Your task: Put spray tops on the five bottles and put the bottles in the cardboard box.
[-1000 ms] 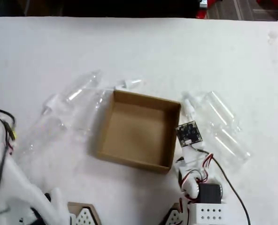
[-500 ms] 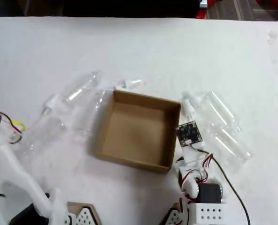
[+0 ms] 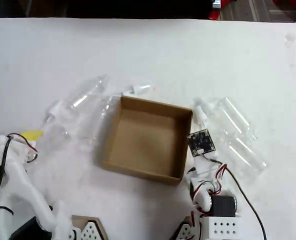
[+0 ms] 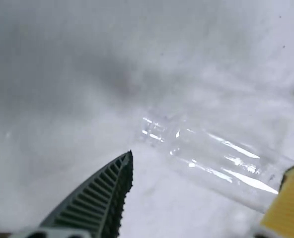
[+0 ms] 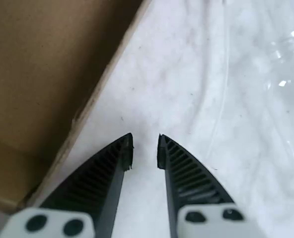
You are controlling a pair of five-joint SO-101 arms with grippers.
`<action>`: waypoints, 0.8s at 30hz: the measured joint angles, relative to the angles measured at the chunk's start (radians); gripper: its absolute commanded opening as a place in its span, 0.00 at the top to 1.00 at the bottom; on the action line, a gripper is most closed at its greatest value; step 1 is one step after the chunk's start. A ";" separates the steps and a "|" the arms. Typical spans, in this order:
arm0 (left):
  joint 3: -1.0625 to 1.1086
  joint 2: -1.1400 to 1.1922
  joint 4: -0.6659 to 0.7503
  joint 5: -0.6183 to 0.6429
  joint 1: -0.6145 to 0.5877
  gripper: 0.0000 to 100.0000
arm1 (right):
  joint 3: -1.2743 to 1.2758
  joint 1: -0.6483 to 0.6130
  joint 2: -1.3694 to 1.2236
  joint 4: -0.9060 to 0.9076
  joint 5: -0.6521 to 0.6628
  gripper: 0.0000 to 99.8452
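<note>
My left gripper (image 4: 209,162) is spread wide above one clear bottle (image 4: 226,161) lying on the white table (image 4: 62,74). My right gripper (image 5: 144,141) keeps a narrow gap, pinching nothing, just beside the wall of the one cardboard box (image 3: 182,145). Two bottles (image 3: 230,117) lie right of the box. On its left is a cluster (image 3: 75,107) I cannot count. Beyond lies one spray top (image 3: 138,89), and the table runs wide to its far edge.

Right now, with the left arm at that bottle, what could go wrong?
The bottle lies on its side ahead of the left gripper's open fingers; it may roll when squeezed. Other bottles lie close and could get knocked. The right gripper sits near the box and might nudge it.
</note>
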State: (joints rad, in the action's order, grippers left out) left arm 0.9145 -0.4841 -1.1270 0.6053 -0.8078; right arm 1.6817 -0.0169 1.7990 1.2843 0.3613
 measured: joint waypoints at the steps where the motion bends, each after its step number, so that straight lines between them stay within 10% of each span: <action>1: 0.000 0.000 0.005 0.000 0.000 0.58 | 0.000 0.000 0.000 0.000 0.000 0.93; 24: 0.097 0.083 0.311 0.021 0.015 0.66 | 0.000 0.000 0.000 0.000 0.000 0.93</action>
State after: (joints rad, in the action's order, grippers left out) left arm 1.0111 -0.4012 -0.8155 0.6268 -0.7925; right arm 1.6817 -0.0169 1.7990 1.2843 0.3613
